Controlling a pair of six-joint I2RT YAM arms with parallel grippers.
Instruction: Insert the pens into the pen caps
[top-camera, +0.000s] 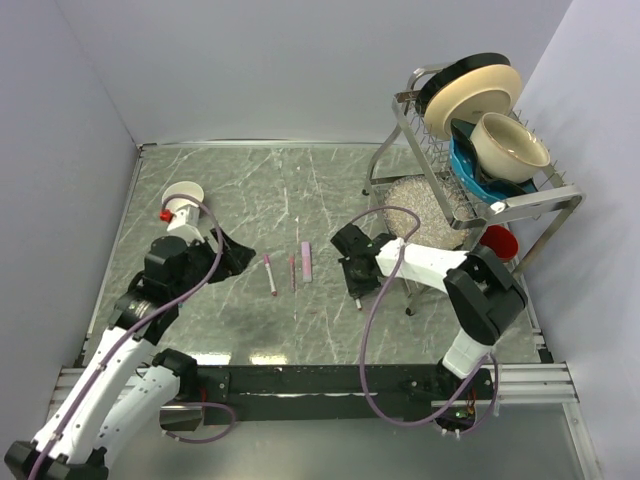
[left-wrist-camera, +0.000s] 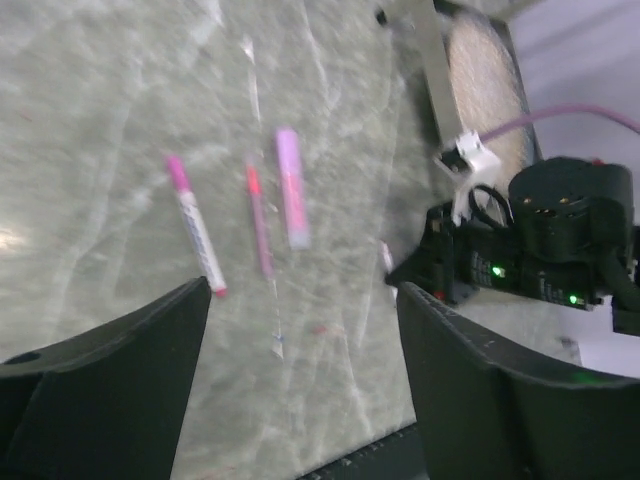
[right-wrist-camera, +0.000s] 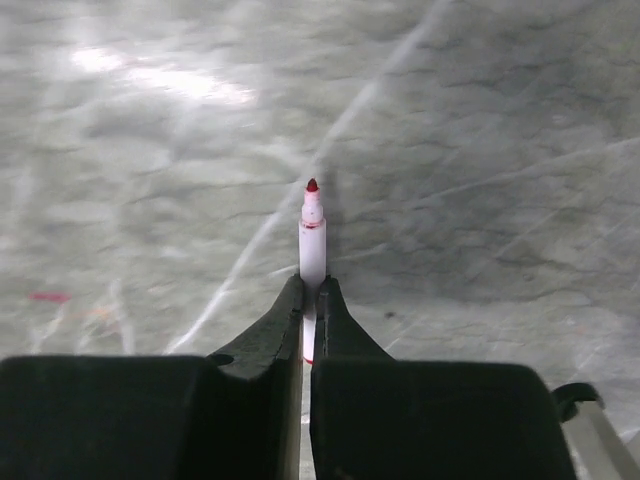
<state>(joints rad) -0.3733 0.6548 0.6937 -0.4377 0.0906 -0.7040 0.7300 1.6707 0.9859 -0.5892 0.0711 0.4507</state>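
My right gripper (right-wrist-camera: 311, 290) is shut on a white pen (right-wrist-camera: 312, 240) with a bare red tip that points away from the wrist, held low over the table; in the top view this gripper (top-camera: 356, 283) is right of centre. Three more pens lie side by side at the table's middle: a white one with pink ends (left-wrist-camera: 195, 228) (top-camera: 270, 273), a thin red-pink one (left-wrist-camera: 259, 220) (top-camera: 292, 270), and a thicker pale purple one (left-wrist-camera: 291, 200) (top-camera: 306, 262). My left gripper (left-wrist-camera: 305, 335) (top-camera: 238, 256) is open and empty, just left of them. I cannot make out any loose pen cap.
A wire dish rack (top-camera: 520, 200) with plates and bowls stands at the back right, with a red cup (top-camera: 499, 240) below it. A white bowl sits at the back left. Walls close in the table on both sides.
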